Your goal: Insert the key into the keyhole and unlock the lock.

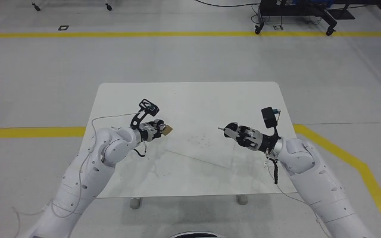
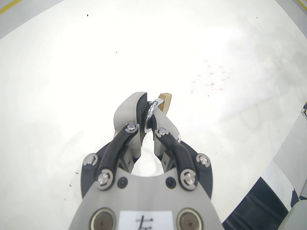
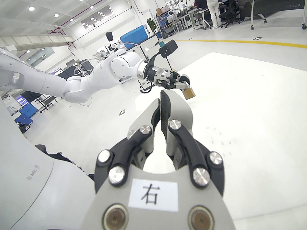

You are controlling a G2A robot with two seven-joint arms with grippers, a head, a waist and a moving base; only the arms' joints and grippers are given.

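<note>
Two-handed hold above the counter (image 1: 190,101). With left gripper (image 2: 151,101), clenches the brass lock (image 2: 166,101) by its shackle (image 2: 153,108), body jutting just past the fingertips (image 2: 141,101). With right gripper (image 1: 230,130), pinches the key (image 1: 222,127), tip poking out ahead, pointed toward the lock, well apart from it.

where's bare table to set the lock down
The far half of the table is bare up to its far edge, and so is the near-middle strip between the arms. The gap between the lock in the left gripper and the key in the right gripper is bare too. The arms crowd the side edges.
</note>
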